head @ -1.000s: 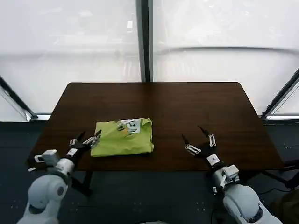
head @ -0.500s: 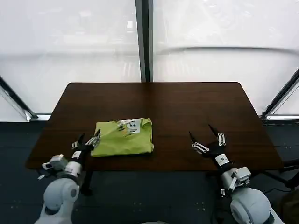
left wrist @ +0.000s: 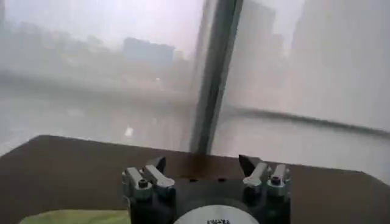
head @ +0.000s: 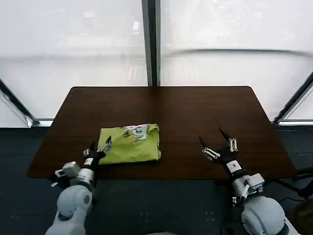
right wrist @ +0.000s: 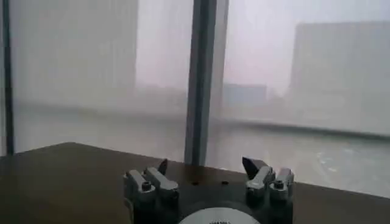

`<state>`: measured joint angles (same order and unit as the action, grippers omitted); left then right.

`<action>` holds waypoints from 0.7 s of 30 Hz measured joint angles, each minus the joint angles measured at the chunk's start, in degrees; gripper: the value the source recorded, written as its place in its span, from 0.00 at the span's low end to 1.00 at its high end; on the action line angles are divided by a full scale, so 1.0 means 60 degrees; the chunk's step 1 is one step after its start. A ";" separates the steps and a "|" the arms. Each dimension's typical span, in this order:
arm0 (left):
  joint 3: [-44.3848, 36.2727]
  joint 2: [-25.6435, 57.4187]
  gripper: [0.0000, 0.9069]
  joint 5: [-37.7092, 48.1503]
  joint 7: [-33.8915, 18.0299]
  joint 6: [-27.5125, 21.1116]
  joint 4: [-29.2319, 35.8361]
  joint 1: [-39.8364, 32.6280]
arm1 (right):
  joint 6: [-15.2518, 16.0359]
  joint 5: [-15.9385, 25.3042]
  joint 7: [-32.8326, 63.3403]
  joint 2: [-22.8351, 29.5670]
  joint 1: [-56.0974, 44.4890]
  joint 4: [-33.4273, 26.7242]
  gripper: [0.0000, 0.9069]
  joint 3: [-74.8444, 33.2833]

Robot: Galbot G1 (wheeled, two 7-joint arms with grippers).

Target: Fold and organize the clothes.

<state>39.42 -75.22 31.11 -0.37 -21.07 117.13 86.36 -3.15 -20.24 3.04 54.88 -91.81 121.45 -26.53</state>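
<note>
Tabletop [head: 195, 112]: I count one — a dark brown rectangle, its far edge towards the two window panes [head: 73, 44] and the single dark mullion [head: 151, 41] between them.

Clothes: I see one garment, a lime yellow-green T-shirt [head: 129, 144], folded into a compact rectangle. It lies flat on the left half of the tabletop, nearer the near edge than the far one, well clear of the left edge.

Print: one white graphic [head: 137, 131] on the upper layer of the fold, at the side towards the far edge.

Grippers: I have two in sight, one per arm, both over the near edge of the tabletop.

Left gripper [head: 98, 148]: at the folded shirt's near left corner, just beside the cloth; I cannot tell from the head view whether a tip touches it. Its fingers are spread with nothing between them. In the left wrist view [left wrist: 207, 173] the two tips stand apart, with a strip of the green cloth [left wrist: 73, 217] low beside one finger.

Right gripper [head: 217, 145]: over the right half of the tabletop near the near edge, well apart from the shirt. Its fingers are spread wide and hold nothing — the right wrist view [right wrist: 207, 173] shows the same gap, bare wood beneath.

Arms: two white rounded arms, the left [head: 73, 200] and the right [head: 257, 213], both coming up from below the near edge.
</note>
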 joint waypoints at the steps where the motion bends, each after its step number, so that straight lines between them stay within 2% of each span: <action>1: -0.0045 -0.0070 0.97 0.0032 -0.0129 0.0143 -0.0078 -0.0046 | 0.0034 -0.0011 0.0013 0.0001 -0.0033 0.0082 0.97 -0.0032; 7: -0.0263 -0.0371 0.97 0.0301 -0.0652 0.0592 -0.0502 -0.0265 | 0.0135 -0.0044 0.0057 0.0001 -0.0110 0.0385 0.97 -0.0112; 21: -0.0675 -0.0745 0.97 0.0076 -0.0641 0.0957 -0.1249 -0.0710 | 0.0318 -0.0173 0.0155 -0.0048 -0.0138 0.0564 0.97 -0.0260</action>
<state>35.37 -79.69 31.56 -4.21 -15.32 109.63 82.10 -1.24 -21.28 3.97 54.59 -92.64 124.83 -28.09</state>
